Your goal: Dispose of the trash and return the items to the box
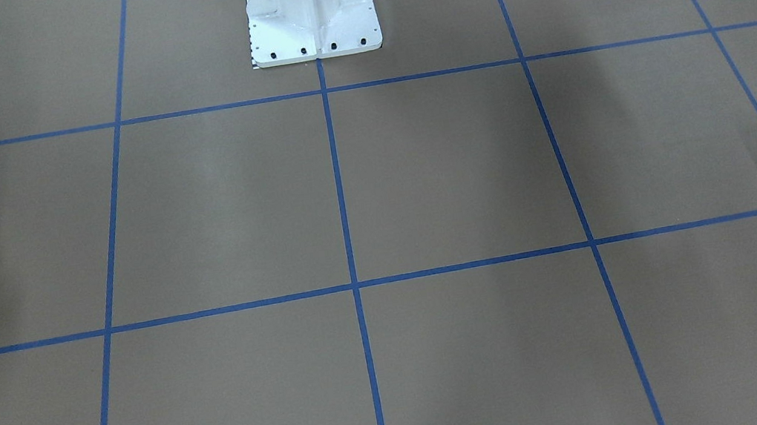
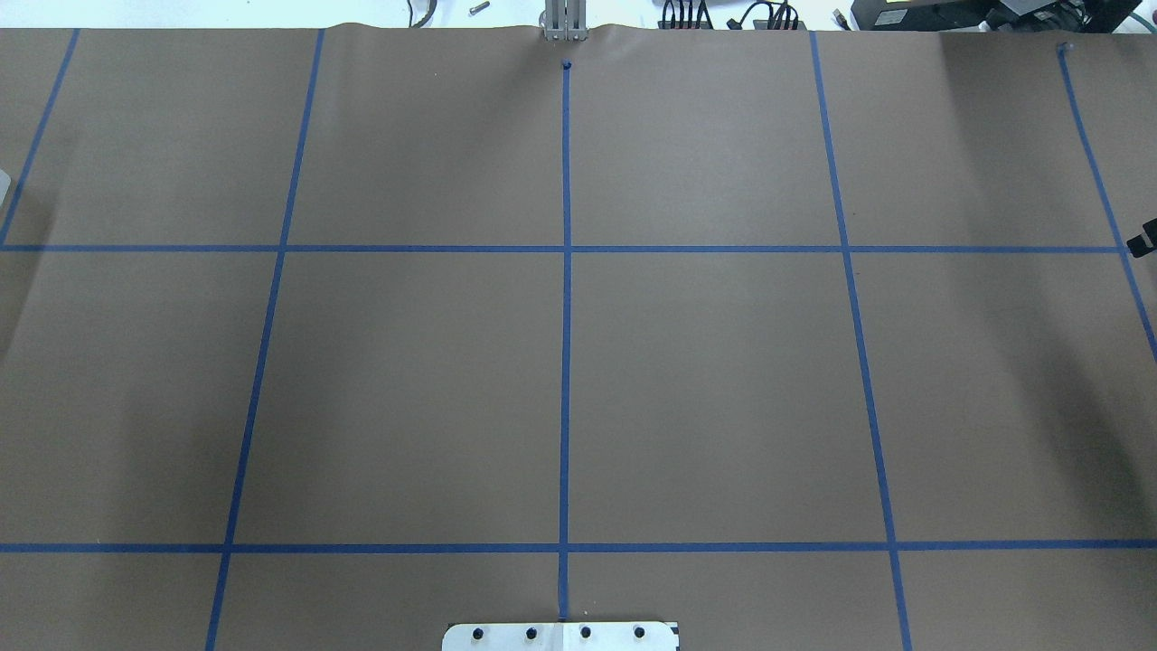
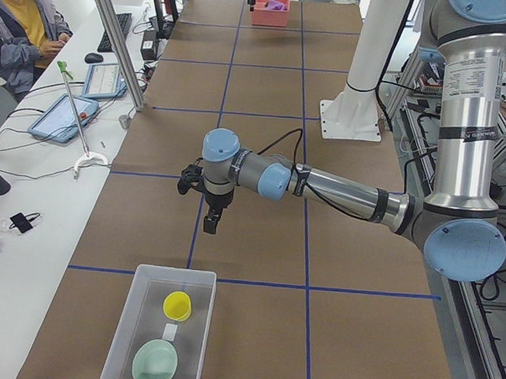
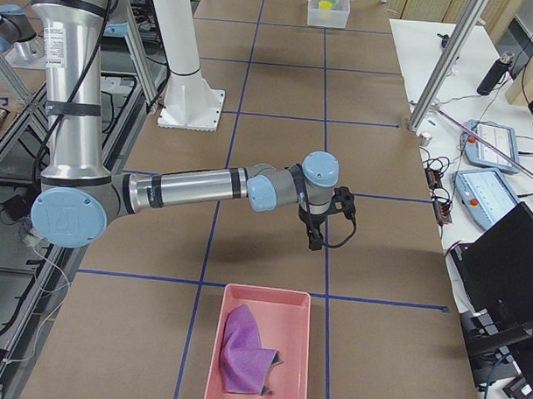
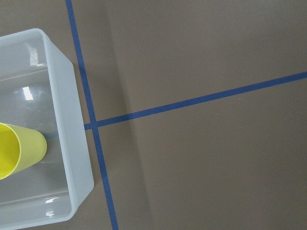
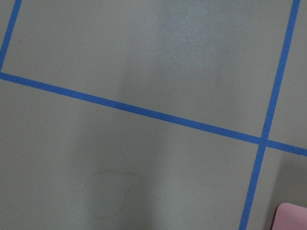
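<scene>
The translucent white box (image 3: 198, 321) stands at the near end of the table in the exterior left view. It holds the yellow cup (image 3: 177, 305) and the mint-green bowl (image 3: 155, 361). My left gripper (image 3: 210, 225) hangs above the table just beyond the box and is empty; I cannot tell whether it is open or shut. The left wrist view shows the box (image 5: 72, 143) and the cup (image 5: 19, 148). The purple-grey cloth (image 4: 244, 352) lies in a pink tray (image 4: 292, 340). My right gripper (image 4: 315, 245) hangs above the table beyond the tray and is empty; its state is unclear.
The white robot base (image 1: 312, 20) stands at the middle of the table's robot side. Brown paper with a blue tape grid (image 2: 566, 249) covers the table. Operators' tablets and cables (image 4: 487, 163) lie on the side bench. The tray's corner (image 6: 292, 218) shows in the right wrist view.
</scene>
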Motion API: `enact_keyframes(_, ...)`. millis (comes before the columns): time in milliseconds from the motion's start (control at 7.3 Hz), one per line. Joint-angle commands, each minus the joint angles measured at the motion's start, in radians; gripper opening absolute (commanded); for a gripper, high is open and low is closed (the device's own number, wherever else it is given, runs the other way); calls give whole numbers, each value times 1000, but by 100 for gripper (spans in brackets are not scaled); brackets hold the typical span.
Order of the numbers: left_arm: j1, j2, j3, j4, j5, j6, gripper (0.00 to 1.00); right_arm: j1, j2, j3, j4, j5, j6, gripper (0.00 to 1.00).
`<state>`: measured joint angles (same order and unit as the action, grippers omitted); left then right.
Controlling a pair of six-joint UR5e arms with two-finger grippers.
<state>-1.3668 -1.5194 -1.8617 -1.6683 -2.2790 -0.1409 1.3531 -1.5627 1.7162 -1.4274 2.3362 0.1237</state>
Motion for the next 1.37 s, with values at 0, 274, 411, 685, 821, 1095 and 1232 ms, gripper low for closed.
enact_keyframes(0, -3, 8, -11, -1, -1, 1, 99, 0, 10, 3, 4, 5, 5, 100)
enact_keyframes(274, -3, 8, -10, -1, -1, 1, 99, 0, 10, 6, 4, 9, 5, 100)
enact_keyframes(411, -3, 2, -2, -2, 6, 1, 99, 0, 7, 23, 5, 18, 5, 100)
enact_keyframes(685, -21, 1, -28, 1, 6, 0, 99, 0, 10, 17, 7, 14, 5, 100)
enact_keyframes(821, -21, -1, -24, -1, 7, 1, 99, 0, 4, 23, 5, 29, 7, 100)
enact_keyframes(1095, -25, 5, -36, -1, 4, 0, 99, 1, 9, 5, 5, 49, 5, 100)
enact_keyframes(1232, -23, -1, -30, -1, 1, 0, 99, 14, 1, 17, 5, 57, 5, 100)
